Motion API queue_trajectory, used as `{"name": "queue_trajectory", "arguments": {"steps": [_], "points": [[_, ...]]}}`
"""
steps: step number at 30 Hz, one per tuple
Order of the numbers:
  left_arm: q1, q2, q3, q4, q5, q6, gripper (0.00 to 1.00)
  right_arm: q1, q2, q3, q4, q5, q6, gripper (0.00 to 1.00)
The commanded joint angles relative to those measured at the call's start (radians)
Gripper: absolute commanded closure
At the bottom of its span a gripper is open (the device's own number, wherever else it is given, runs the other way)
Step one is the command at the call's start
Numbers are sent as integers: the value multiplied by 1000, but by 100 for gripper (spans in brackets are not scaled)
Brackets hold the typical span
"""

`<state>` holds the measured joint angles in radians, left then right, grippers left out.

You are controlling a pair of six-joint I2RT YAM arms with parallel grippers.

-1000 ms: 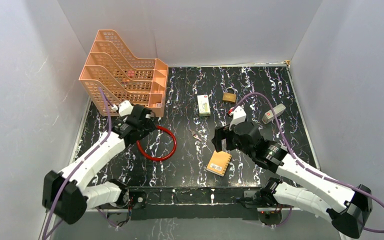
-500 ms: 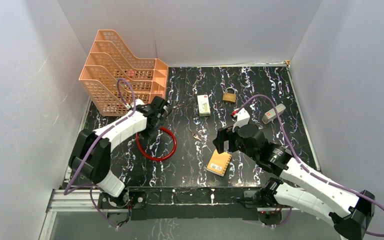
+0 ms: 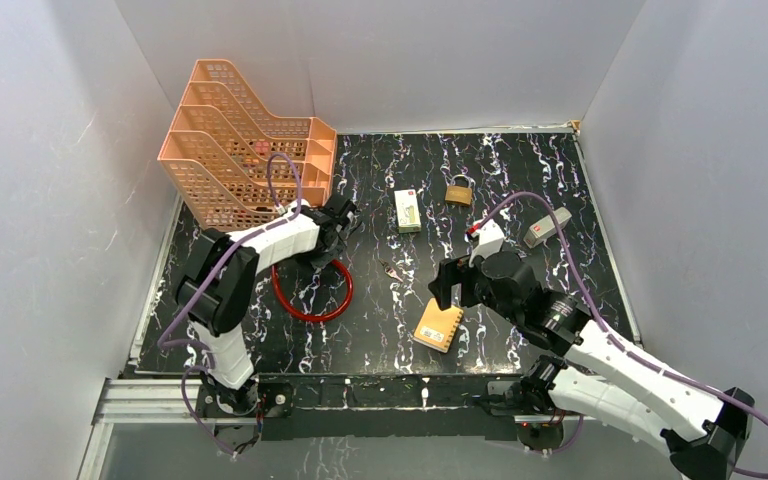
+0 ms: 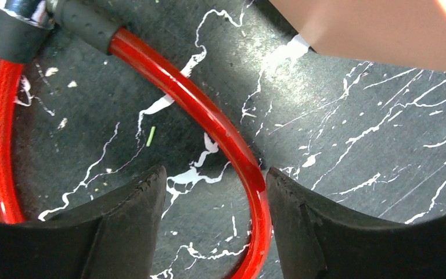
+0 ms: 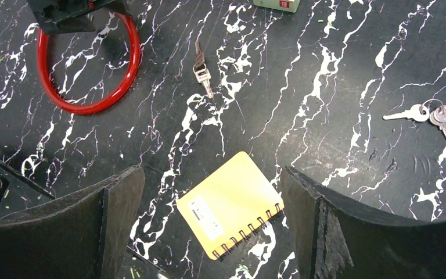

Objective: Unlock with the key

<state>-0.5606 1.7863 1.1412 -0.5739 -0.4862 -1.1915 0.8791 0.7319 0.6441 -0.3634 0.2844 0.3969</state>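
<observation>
Located the key (image 5: 201, 71) lying flat on the black marbled table (image 3: 520, 170), between the red cable loop (image 5: 87, 64) and the yellow notebook (image 5: 229, 203), touching neither. Found the right gripper (image 5: 209, 174) spread wide and empty, hovering near the notebook with the key ahead of its fingers. Found the left gripper (image 4: 212, 174) partly spread and clamping nothing, straddling the loop just beside the orange file tray (image 3: 245, 150). Judged the step in hand to be the left gripper's grasp of the red loop. Recommend lowering the right fingers either side of the key's bow, pads nearly touching the tabletop, then closing slowly. Expect so thin and flat a piece to slip or tilt if pinched off centre. Avoid confusing it with the separate bunch of keys (image 5: 432, 114), well apart from it at the edge of the right wrist view. Noted the brass padlock (image 3: 459, 191) near the far edge, well apart from the key. Checked containers: spotted one small reddish item in an upper tier of the tray, too small to identify. Saw a white box (image 3: 407, 210), contents not visible.
</observation>
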Motion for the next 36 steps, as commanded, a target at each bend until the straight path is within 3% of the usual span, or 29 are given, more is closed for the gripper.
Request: {"name": "queue_trajectory", "arguments": {"steps": [1,13,19,28,36], "points": [[-8,30,37,-9,-10,27,41,4,-28,10,-4,12,11,4],[-38,16,-19,5,29,54,71,4,-62,26,-37,48,3,4],[-73,-86,-109,13,49,46,99,4,-66,25,-40,67,0,4],[-163,-318,-260,0,59,65,100,4,-62,28,-42,50,15,4],[-285,-459,-266,-6,108,217,100,4,-58,34,-45,47,26,4]]}}
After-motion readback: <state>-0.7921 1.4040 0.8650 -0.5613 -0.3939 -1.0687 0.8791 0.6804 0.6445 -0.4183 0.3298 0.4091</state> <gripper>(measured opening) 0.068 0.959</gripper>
